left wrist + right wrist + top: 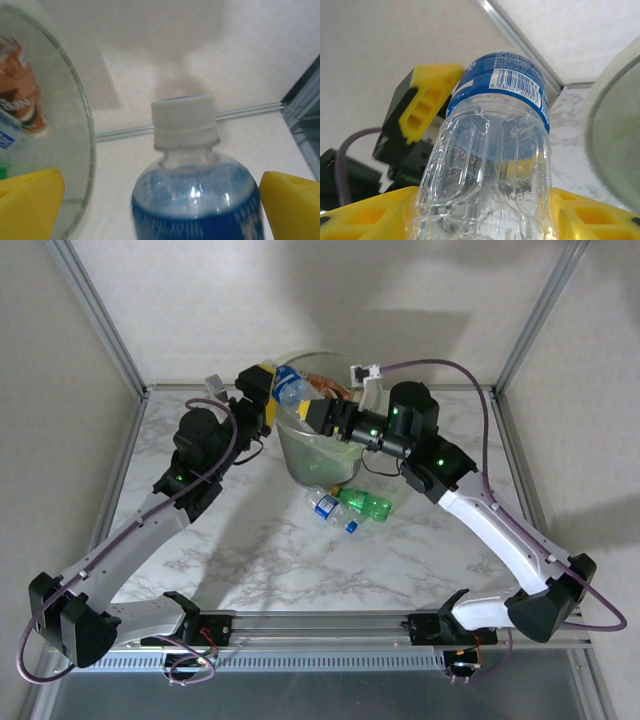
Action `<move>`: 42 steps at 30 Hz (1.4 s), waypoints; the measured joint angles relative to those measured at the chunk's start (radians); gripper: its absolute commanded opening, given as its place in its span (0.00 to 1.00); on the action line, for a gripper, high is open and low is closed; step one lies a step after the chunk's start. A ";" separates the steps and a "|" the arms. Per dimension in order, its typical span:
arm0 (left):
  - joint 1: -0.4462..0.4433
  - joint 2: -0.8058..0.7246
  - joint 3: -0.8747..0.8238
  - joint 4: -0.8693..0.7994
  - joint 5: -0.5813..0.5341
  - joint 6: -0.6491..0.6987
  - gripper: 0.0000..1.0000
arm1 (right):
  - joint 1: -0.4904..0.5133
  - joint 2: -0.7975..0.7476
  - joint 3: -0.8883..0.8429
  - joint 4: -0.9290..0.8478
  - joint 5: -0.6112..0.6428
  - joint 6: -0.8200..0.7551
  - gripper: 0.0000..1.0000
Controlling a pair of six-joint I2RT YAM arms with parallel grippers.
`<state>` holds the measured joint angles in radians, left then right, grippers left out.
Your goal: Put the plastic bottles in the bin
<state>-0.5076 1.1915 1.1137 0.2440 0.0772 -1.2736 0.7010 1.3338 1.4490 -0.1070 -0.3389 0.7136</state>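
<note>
A clear plastic bottle with a blue label and a white cap hangs in the air at the left rim of the pale-green bin. My right gripper is shut on its clear lower body, with a yellow finger pressed on each side. My left gripper stands open around the label end, its left finger well clear of the bottle. Two more plastic bottles lie on the table in front of the bin, one blue-labelled and one green. An orange-red labelled bottle shows through the bin's open top.
A small blue cap is on the end of the loose blue-labelled bottle. The marble table is fenced by metal frame posts and white walls. Both arms reach in over the bin, meeting at its left rim.
</note>
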 measured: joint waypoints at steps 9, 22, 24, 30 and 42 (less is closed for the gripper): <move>0.090 -0.090 0.021 -0.386 -0.147 0.172 1.00 | -0.156 0.151 0.159 -0.115 -0.062 -0.109 0.57; 0.163 -0.212 -0.052 -0.529 -0.171 0.275 1.00 | -0.206 0.384 0.307 -0.303 -0.158 -0.330 0.67; 0.163 -0.212 -0.058 -0.529 -0.170 0.283 0.99 | -0.206 0.386 0.287 -0.304 -0.171 -0.342 0.78; 0.163 -0.207 -0.074 -0.525 -0.154 0.291 0.99 | -0.207 0.379 0.250 -0.309 -0.143 -0.381 0.91; 0.163 -0.201 -0.095 -0.511 -0.141 0.291 0.97 | -0.211 0.198 0.237 -0.334 0.009 -0.369 0.90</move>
<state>-0.3450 0.9901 1.0183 -0.2668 -0.0635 -0.9829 0.4904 1.5318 1.6863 -0.4408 -0.3298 0.3443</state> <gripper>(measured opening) 0.976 0.898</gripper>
